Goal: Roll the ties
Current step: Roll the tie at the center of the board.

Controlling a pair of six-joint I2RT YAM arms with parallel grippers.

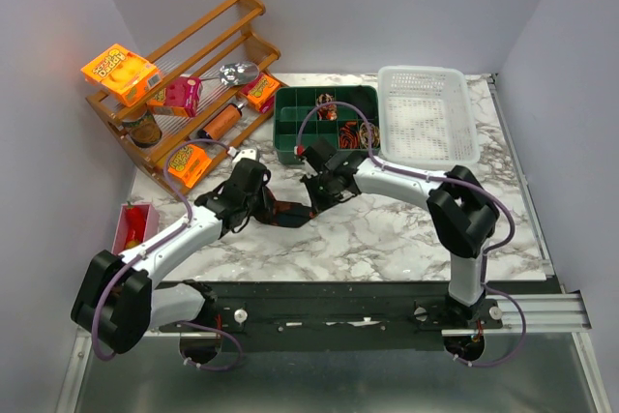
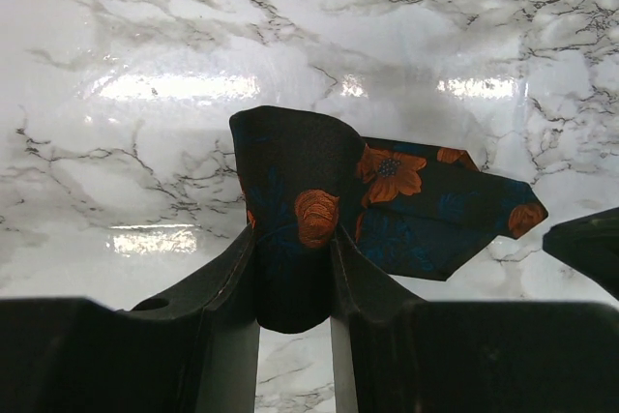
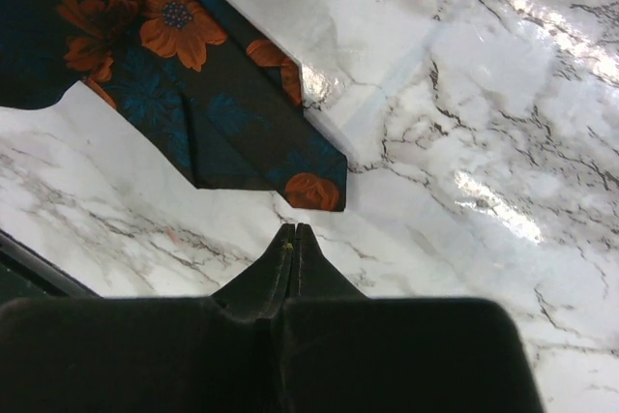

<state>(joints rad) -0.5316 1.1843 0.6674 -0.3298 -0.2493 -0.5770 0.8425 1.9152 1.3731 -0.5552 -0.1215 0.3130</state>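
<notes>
At the near edge, two arms rise from a black mounting rail (image 1: 329, 316) and reach inward over a glossy white surface (image 1: 406, 229) veined with grey marble and streaked with light glare. The left tool (image 2: 293, 239) pinches a raised fold of the tie (image 2: 426, 210), the dark cloth with its orange flowers standing up between the two fingers while the pointed end lies flat on the surface to the right. The right tool (image 3: 293, 231) hangs just short of that pointed tip, its fingers pressed together on nothing and not touching the fabric. From above, the tie (image 1: 285, 212) sits between the two tools, near the middle of the surface, largely hidden by the wrists bent over it.

At the left edge is a small red bin (image 1: 135, 224); its contents are too small to tell. Behind it a slanted wooden rack (image 1: 208, 41) carries orange packets (image 1: 120, 73), a pink box and a few other items, and a cable from the left arm loops across its lower corner. Beyond the tools stands a green divided tray (image 1: 290, 108), with small dark, orange-flecked coils (image 1: 327, 108) in several compartments; the right arm's cable arcs across it. A white plastic basket (image 1: 426, 113) sits just beside the tray on the right. Plain pale grey walls (image 1: 338, 7) close in the back and both sides.
</notes>
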